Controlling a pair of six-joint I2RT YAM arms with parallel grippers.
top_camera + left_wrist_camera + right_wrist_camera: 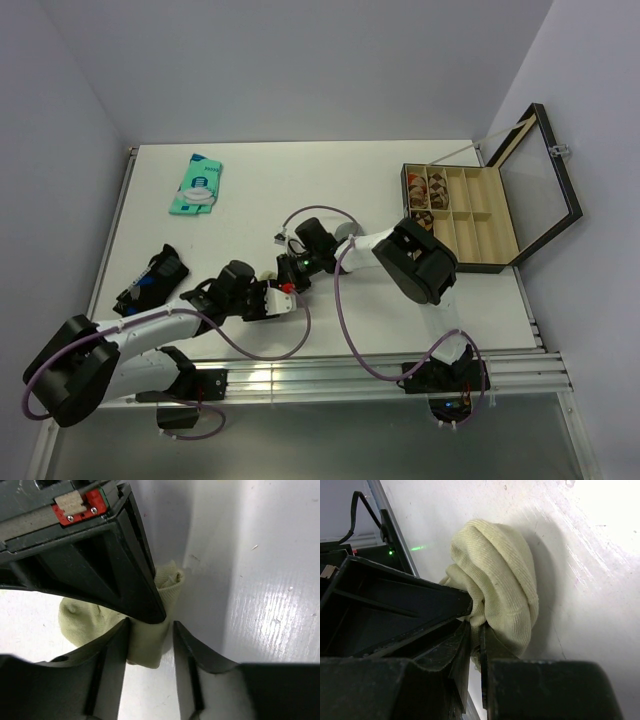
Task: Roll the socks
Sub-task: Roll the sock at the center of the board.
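The jaws of my right gripper [475, 630] are nearly together, pinching a thin fold of the pale sock [500, 580]. My left gripper [151, 626] has its jaws apart with the sock between them. The sock touches one finger [117, 660], and I see a sliver of tabletop [270, 605] before the other. In the left wrist view the right gripper's tip sits on the sock just above the left jaws, so both arms meet at one bunched bundle. It lies on the tabletop near the front edge, about mid-width. Farther out I see a teal packet [197, 185] at the far left, a dark cloth [150, 280] near the left edge, and an open box [487, 267] on the right.
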